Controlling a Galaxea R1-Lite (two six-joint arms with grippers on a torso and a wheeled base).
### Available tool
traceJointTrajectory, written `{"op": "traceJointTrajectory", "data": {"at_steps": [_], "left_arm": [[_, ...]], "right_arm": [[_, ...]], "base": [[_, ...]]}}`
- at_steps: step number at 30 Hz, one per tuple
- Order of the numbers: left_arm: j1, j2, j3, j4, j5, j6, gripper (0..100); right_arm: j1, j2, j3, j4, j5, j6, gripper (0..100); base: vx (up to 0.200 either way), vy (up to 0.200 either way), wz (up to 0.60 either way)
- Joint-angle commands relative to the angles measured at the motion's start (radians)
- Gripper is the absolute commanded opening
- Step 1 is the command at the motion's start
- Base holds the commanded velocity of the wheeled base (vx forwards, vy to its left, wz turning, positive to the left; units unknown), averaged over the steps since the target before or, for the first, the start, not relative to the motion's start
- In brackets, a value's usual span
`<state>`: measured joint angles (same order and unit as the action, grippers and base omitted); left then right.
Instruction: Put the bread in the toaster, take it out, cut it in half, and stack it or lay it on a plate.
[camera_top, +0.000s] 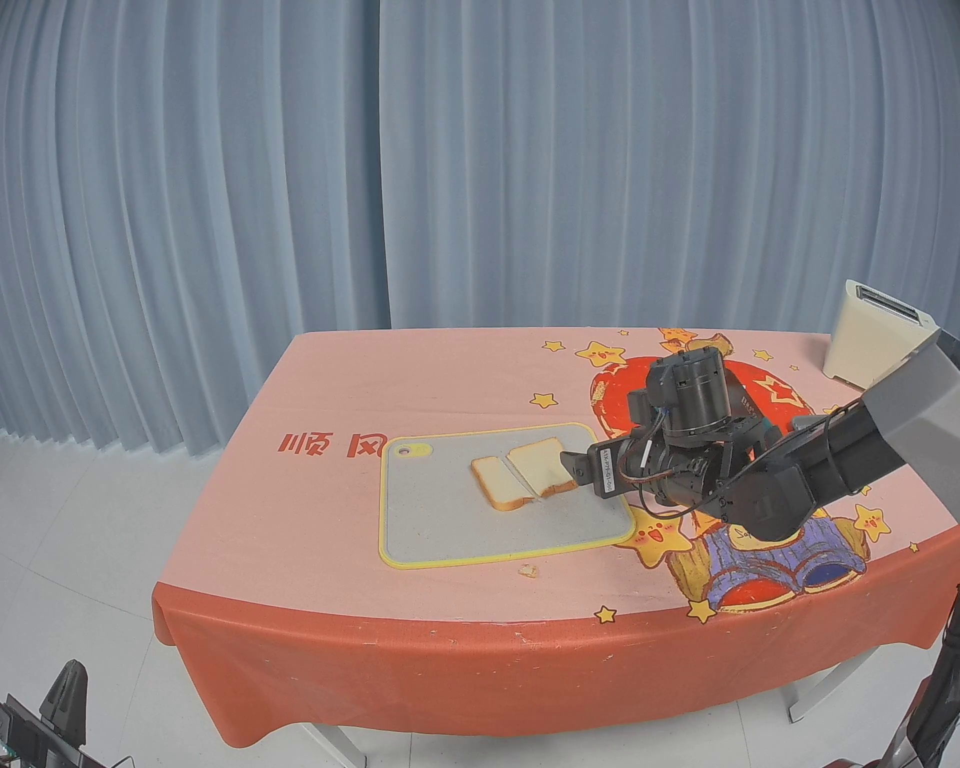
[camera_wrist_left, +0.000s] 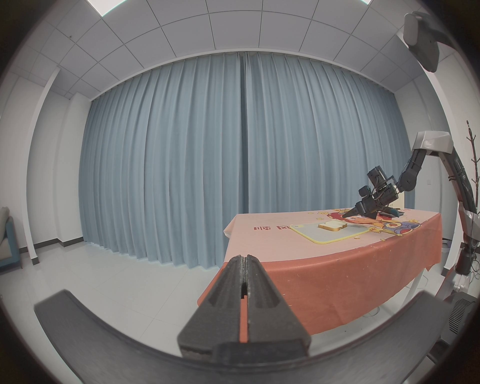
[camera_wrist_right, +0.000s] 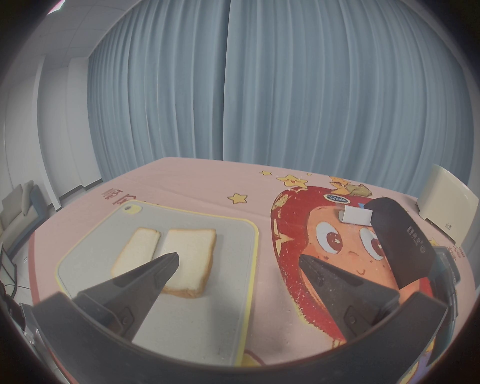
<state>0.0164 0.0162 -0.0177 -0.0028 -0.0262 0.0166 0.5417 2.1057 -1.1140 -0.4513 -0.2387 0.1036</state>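
Cut bread lay on the board.
The right tool hung wide open and empty beside it; the left tool was closed, off the worktop.

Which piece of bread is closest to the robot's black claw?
The wider tan bread half, beside the right gripper; the narrower half lies farther off.

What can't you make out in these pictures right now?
- Toaster slots: head view, angle too shallow to see inside; right arm covers a corner.
- Black knife: right wrist view, one end hidden by the right gripper.
- Bread halves: left wrist view, too small to show the cut.
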Motion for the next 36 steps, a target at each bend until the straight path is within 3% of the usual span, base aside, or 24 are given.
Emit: {"op": "traceJointTrajectory", "data": {"at_steps": [1, 36], "left_arm": [[0.0, -0.016, 0.018, 0.0, 0.0, 0.0, 0], [0.0, -0.016, 0.018, 0.0, 0.0, -0.001, 0]], "right_arm": [[-0.002, 0.039, -0.009, -0.001, -0.001, 0.001, 100], [-0.023, 0.091, -0.036, 0.0, -0.002, -0.002, 100]], "base": [[0.0, 0.0, 0.0], [0.0, 0.0, 0.0]]}}
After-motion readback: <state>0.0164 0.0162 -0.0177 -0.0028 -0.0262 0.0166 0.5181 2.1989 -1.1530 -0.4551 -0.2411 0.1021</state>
